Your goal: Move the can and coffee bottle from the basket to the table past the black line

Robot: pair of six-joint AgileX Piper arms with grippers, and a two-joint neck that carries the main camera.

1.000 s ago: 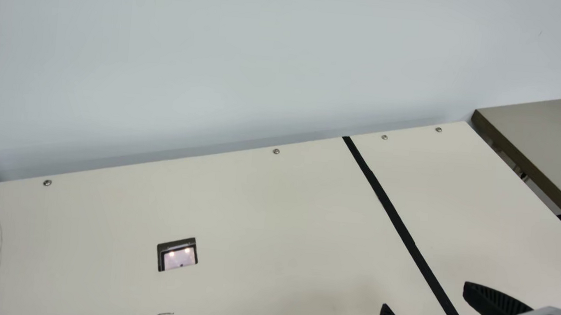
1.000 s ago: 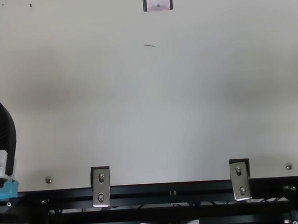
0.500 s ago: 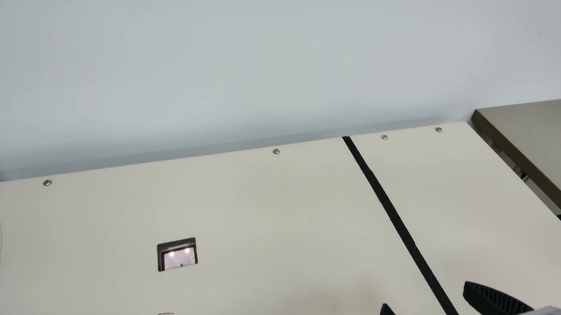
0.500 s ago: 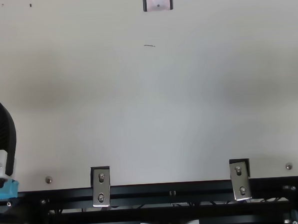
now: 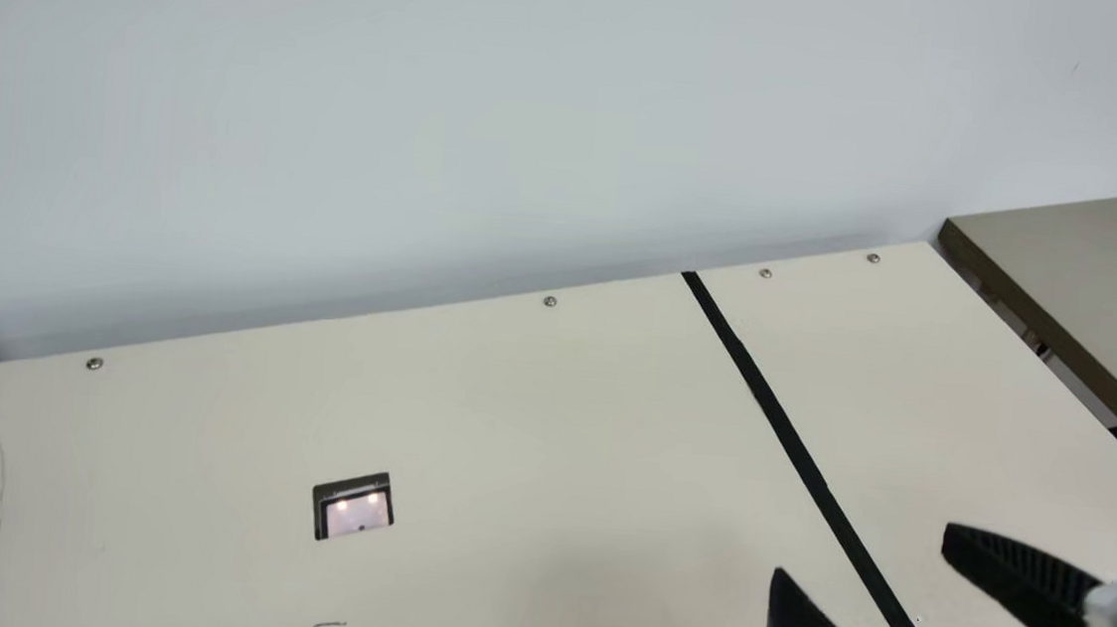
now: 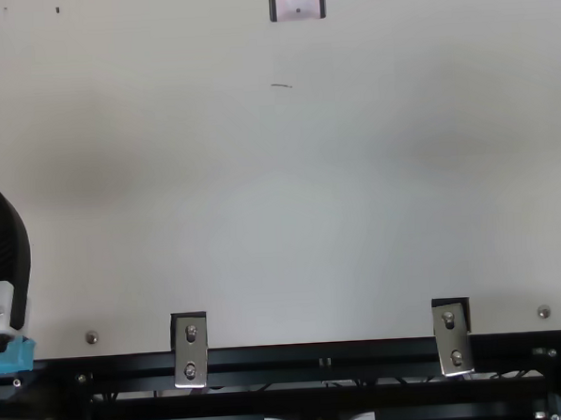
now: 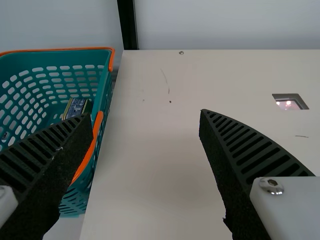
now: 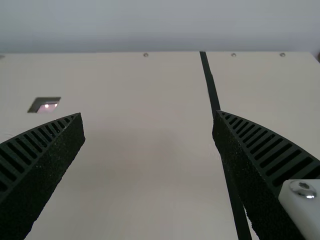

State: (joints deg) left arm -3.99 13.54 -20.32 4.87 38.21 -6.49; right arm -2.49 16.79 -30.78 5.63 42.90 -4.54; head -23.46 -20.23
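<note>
My left fingers (image 7: 245,145) and right fingers (image 8: 265,150) are wide apart, holding nothing. What looks like the can (image 7: 76,107) sits in the basket (image 7: 50,56), its trip past the black line (image 5: 819,482) undone; the bottle's progress I can't judge.

Basket (image 7: 105,102): teal plastic with slotted walls and orange trim, upright, just beside the table's end opposite the black line.
Printed container (image 7: 78,107): dark blue with gold edging, inside the basket, partly hidden; its kind and full pose cannot be told.
Table (image 5: 512,400): cream, flat, with a small rectangular opening.
Black line (image 5: 790,431): straight, narrow, running across the tabletop from its far edge, toward the right end.
</note>
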